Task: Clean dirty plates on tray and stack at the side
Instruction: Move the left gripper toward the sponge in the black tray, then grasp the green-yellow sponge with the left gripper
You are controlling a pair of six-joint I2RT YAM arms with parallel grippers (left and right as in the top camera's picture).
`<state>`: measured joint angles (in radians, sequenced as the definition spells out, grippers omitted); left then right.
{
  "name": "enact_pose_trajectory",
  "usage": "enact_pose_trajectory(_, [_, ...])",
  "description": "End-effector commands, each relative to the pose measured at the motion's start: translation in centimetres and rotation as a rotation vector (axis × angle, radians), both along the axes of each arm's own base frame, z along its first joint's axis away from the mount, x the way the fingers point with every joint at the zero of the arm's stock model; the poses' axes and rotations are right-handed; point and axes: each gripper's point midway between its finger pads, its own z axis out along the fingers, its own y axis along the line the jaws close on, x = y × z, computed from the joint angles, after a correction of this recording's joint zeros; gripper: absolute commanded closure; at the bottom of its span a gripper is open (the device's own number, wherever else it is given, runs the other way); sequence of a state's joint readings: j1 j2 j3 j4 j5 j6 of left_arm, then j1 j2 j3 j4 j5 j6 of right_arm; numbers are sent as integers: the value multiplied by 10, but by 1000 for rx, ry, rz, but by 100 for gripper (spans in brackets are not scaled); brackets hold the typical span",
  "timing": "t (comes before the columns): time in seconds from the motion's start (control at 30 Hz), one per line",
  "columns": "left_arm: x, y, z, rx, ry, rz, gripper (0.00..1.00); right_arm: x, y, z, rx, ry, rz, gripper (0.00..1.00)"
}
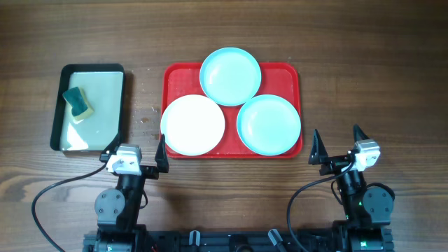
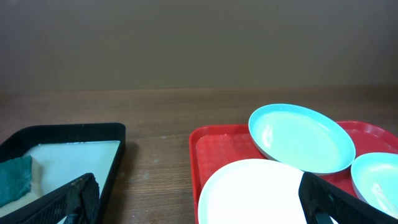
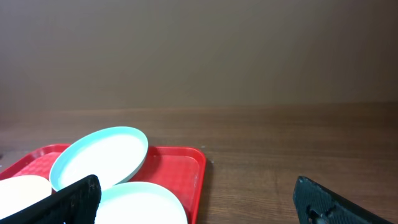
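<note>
The red tray (image 1: 283, 73) lies mid-table and holds three plates. A turquoise plate (image 1: 230, 75) sits at the back, resting on the other two. A white plate (image 1: 192, 124) is front left and a second turquoise plate (image 1: 269, 124) front right. My left gripper (image 1: 134, 150) is open and empty, just left of the tray's front left corner. My right gripper (image 1: 339, 142) is open and empty, in front of and right of the tray. The left wrist view shows the white plate (image 2: 249, 193) and the back turquoise plate (image 2: 301, 137). The right wrist view shows the tray's corner (image 3: 183, 168).
A black-rimmed basin (image 1: 59, 105) with a pale inside stands at the left and holds a green sponge (image 1: 78, 103). It also shows in the left wrist view (image 2: 74, 134) with the sponge (image 2: 15, 177). Bare wooden table lies right of the tray.
</note>
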<state>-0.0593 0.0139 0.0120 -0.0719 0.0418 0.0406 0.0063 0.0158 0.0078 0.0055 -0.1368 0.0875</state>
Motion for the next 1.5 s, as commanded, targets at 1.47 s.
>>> enact_pose_trajectory(1.47, [109,26,121,-166,605,156,0,1,0,-2,-9,3,-4,0])
